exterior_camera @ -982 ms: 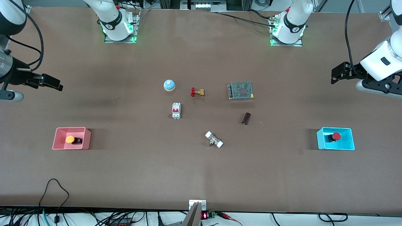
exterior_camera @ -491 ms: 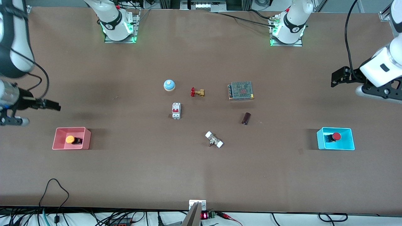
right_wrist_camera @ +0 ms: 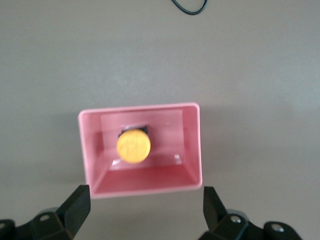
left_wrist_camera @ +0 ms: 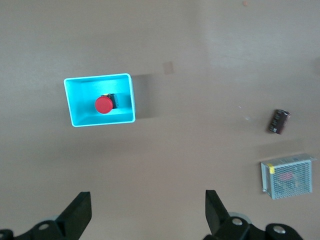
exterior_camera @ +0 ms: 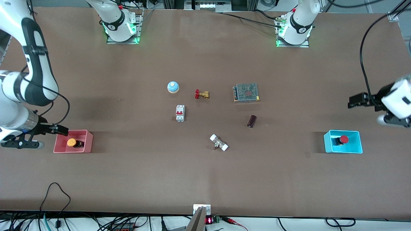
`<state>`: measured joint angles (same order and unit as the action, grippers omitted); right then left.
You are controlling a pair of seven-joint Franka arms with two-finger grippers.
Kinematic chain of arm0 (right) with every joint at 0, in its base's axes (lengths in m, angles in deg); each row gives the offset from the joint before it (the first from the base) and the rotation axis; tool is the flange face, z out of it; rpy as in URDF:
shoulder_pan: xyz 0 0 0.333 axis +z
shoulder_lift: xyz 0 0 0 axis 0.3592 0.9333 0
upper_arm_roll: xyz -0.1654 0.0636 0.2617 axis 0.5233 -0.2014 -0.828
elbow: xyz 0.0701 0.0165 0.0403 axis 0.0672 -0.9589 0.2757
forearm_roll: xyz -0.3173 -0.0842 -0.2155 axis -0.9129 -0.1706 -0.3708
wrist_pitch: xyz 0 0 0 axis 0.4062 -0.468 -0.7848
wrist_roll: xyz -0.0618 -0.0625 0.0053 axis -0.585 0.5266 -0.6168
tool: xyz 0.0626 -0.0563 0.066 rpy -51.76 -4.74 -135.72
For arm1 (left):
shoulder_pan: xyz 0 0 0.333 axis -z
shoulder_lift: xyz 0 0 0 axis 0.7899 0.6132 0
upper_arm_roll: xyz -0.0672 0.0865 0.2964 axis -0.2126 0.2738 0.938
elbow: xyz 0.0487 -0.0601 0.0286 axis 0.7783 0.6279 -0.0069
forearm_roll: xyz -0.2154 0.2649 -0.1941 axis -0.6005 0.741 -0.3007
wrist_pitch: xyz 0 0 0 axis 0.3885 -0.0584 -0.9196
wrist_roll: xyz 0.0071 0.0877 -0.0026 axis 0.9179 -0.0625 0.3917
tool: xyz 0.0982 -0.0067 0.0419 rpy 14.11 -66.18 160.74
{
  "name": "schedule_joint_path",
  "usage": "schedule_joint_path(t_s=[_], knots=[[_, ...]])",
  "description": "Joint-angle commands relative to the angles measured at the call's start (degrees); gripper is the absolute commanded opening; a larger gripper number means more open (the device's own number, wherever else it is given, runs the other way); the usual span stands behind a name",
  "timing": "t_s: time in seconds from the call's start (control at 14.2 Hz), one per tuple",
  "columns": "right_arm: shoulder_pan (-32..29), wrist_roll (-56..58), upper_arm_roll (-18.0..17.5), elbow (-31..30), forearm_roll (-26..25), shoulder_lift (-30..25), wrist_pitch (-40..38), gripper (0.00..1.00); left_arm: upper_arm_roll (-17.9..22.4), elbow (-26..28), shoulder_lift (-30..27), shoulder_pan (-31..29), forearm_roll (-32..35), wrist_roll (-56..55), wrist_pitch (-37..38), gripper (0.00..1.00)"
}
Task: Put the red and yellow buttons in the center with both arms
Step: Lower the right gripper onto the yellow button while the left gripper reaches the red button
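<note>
The yellow button (exterior_camera: 71, 142) lies in the pink bin (exterior_camera: 60, 148) at the right arm's end of the table; in the right wrist view the button (right_wrist_camera: 133, 146) sits in the bin (right_wrist_camera: 192, 150). My right gripper (exterior_camera: 62, 130) is open, up in the air beside the pink bin's rim (right_wrist_camera: 145, 200). The red button (exterior_camera: 344, 139) lies in the cyan bin (exterior_camera: 327, 146) at the left arm's end; it shows in the left wrist view (left_wrist_camera: 104, 105) in the bin (left_wrist_camera: 75, 107). My left gripper (exterior_camera: 353, 102) is open over bare table near the cyan bin (left_wrist_camera: 147, 212).
In the middle stand a blue bell (exterior_camera: 173, 87), a brass valve with red handle (exterior_camera: 202, 94), a white breaker (exterior_camera: 180, 113), a metal power supply (exterior_camera: 246, 92), a dark cylinder (exterior_camera: 251, 121) and a white-capped fitting (exterior_camera: 219, 142). Cables lie along the table's near edge (exterior_camera: 54, 192).
Both arms have come down and toward the front camera. My right gripper now hangs by the pink bin. My left gripper has moved closer to the cyan bin.
</note>
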<state>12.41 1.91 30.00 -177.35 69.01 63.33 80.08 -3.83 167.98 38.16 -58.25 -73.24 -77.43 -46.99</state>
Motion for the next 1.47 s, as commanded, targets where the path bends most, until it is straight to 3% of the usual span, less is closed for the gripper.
schedule_joint_path(t_s=[0.0, 0.35, 0.84, 1.19, 1.4], knots=[[-1.9, 0.5, -1.1, 0.8, -0.1, 3.5, 4.0, 1.0, 1.3, -3.6, 5.9, -0.9, 0.7, 0.7, -4.4, 1.0], [-1.8, 0.4, -2.3, 0.8, -0.2, 7.3, 10.5, 1.0, 1.3, -2.2, 13.5, -4.3, 2.4, 3.1, -14.4, 1.0], [-1.7, 0.5, -3.2, 0.7, -0.2, 8.7, 10.5, 1.0, 1.3, 14.7, 14.5, -6.3, 3.1, 7.6, -36.9, 1.0], [-1.7, 0.6, -3.2, 0.5, -0.3, 8.7, 10.2, 1.0, 1.3, 20.8, 15.3, -7.0, 3.1, 7.7, -47.2, 1.0], [-1.8, 1.6, -3.2, 0.5, -0.3, 8.7, 10.2, 0.83, 1.3, 20.8, 16.3, -7.3, 3.1, 7.6, -48.5, 1.0]])
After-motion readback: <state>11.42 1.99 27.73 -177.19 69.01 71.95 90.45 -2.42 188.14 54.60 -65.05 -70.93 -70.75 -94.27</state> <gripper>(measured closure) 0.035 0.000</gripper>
